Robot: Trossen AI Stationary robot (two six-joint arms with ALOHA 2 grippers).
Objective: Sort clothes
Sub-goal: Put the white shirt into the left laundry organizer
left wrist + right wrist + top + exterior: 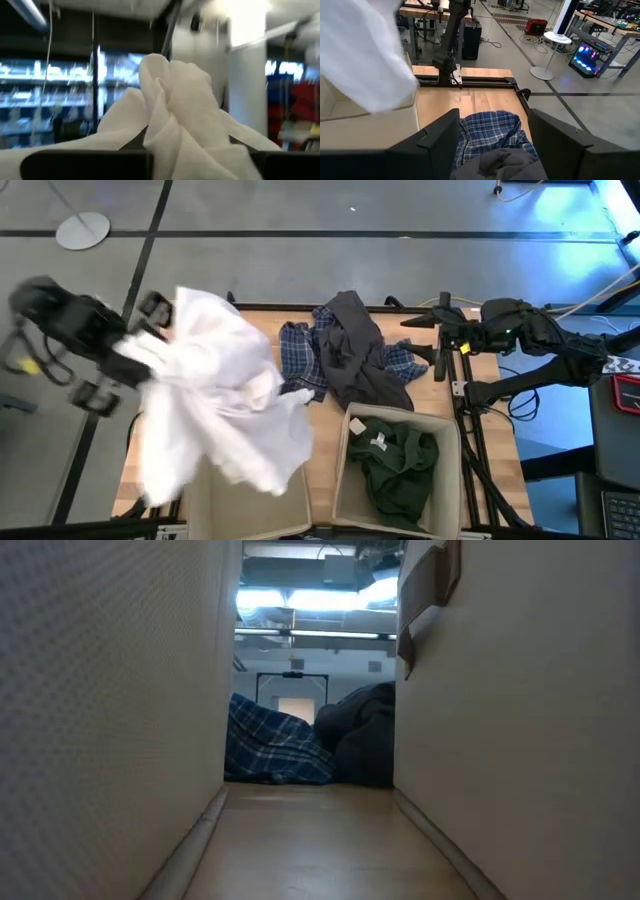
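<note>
The large white garment (225, 395) hangs from my raised left gripper (158, 340) over the table's left side, and that gripper is shut on it. The dark grey garment (352, 350) lies heaped on the blue-and-white plaid shirt (298, 358) at the table's far middle. The dark green garment (398, 462) lies inside the right beige box (352, 480). My right gripper (437, 345) stands open at the far right, above the table beside the heap. In its wrist view the plaid shirt (487, 130) and the grey garment (500, 167) show between its fingers, apart from them. My left gripper pinches a bunched part of the white garment (175, 100) between its two fingers (85, 165), in several folds. The gripper is raised and comes from the table's left. The garment drapes down from it and spreads above the left box; whether its lower end (265, 475) rests there I cannot tell.
The left beige box (250, 515) stands at the near edge, mostly covered by the white garment. A narrow lane of bare wood (310, 840) runs between the two boxes. A black frame (470, 430) edges the table's right side.
</note>
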